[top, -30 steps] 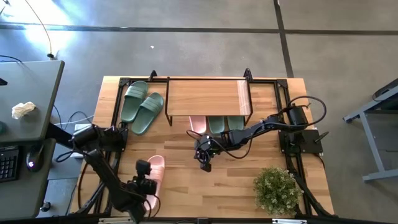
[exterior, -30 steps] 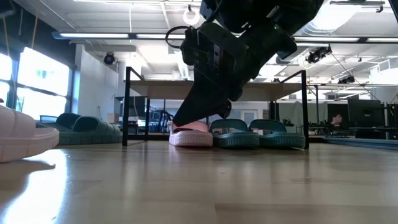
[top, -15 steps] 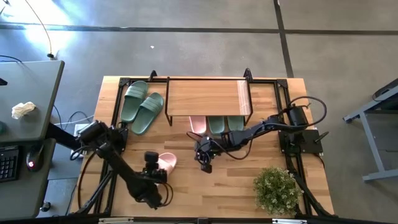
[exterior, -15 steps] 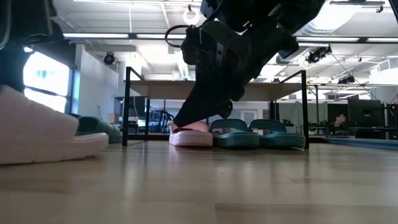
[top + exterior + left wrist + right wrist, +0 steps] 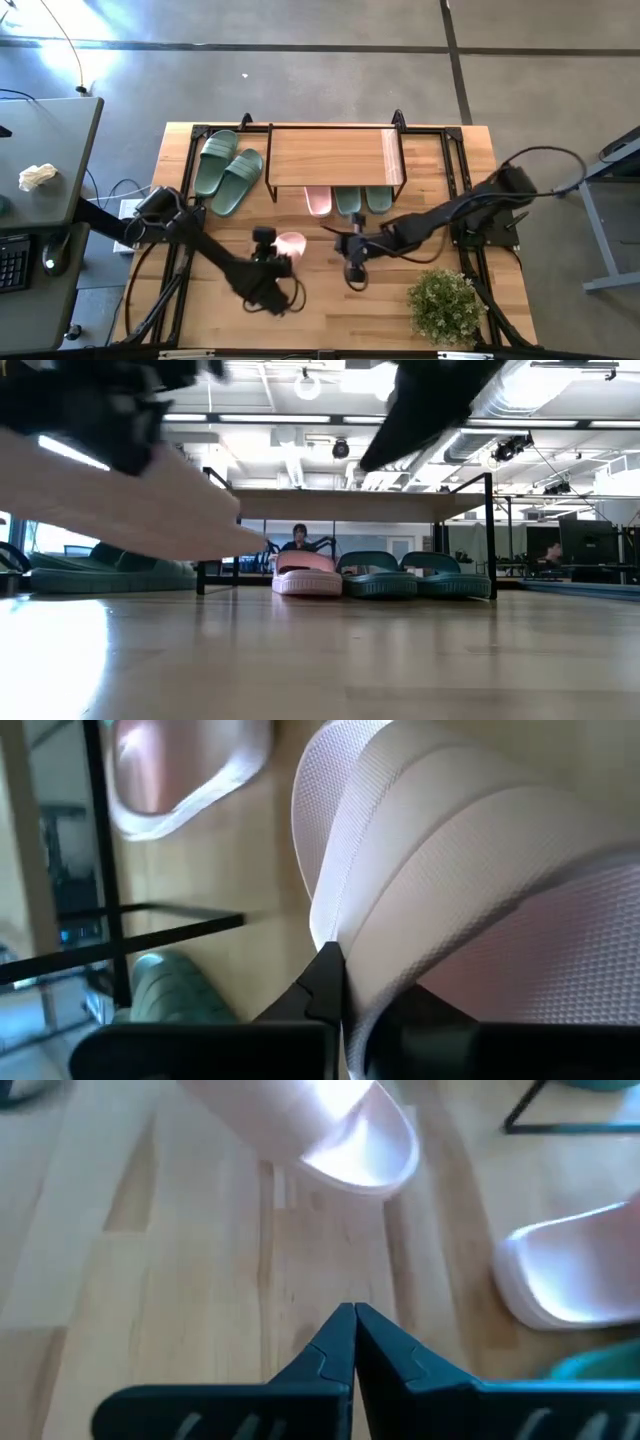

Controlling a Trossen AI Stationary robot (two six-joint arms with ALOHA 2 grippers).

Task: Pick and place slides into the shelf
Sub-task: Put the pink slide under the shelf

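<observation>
Two pink slides (image 5: pixel 318 200), four green slides (image 5: pixel 228 170), one shelf (image 5: pixel 334 158)

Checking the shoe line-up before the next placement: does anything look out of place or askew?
One pink slide is off the table, carried by the left gripper in front of the shelf. Its mate sits underneath with two green slides.

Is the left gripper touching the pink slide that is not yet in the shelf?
Touching. In the left wrist view, the left gripper is shut on the pink slide, its dark fingers pressed against the textured rubber.
</observation>
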